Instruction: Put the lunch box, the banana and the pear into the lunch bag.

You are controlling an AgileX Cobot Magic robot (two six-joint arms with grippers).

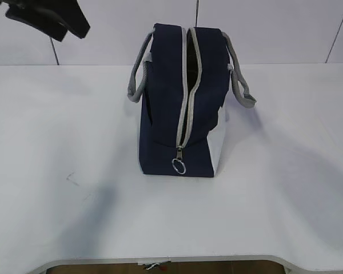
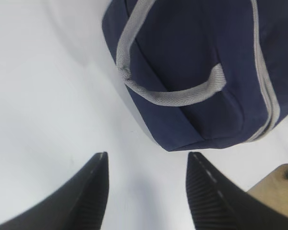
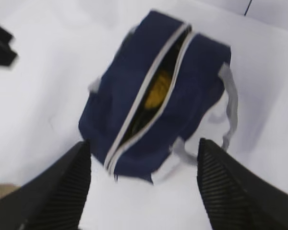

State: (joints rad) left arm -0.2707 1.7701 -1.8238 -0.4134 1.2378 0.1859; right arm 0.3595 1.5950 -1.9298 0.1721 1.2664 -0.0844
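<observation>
Lunch bag (image 1: 168, 114): stands upright near the middle of the white table (image 1: 57, 171), its narrow end toward the exterior camera; navy fabric with a white lower panel at the 4 o'clock corner.
Zipper (image 1: 186, 97): grey track running over the top and down the near end, parted along the top; the metal ring pull (image 1: 179, 166) hangs low at 6 o'clock on that end.
Handles: grey strap loops drooping at 9 o'clock (image 1: 138, 74) and 3 o'clock (image 1: 240, 77) of the bag.
Inside the bag: the right wrist view shows something yellow (image 3: 157, 91) through the open slit (too blurred to say whether banana or pear); the rest of the interior is dark and hidden, and no lunch box can be made out.
Left gripper (image 2: 146, 158): jaws apart with nothing between them, above bare table, the bag at its 1 o'clock and not touching; in the exterior view only its dark fingers show, cut off at 11 o'clock.
Right gripper (image 3: 144, 146): jaws wide apart and empty, framing the near end of the bag from above; contact cannot be told, the picture is smeared.
Table edge: a wooden piece (image 2: 273, 184) shows at 4 o'clock in the left wrist view, partly cut off.
</observation>
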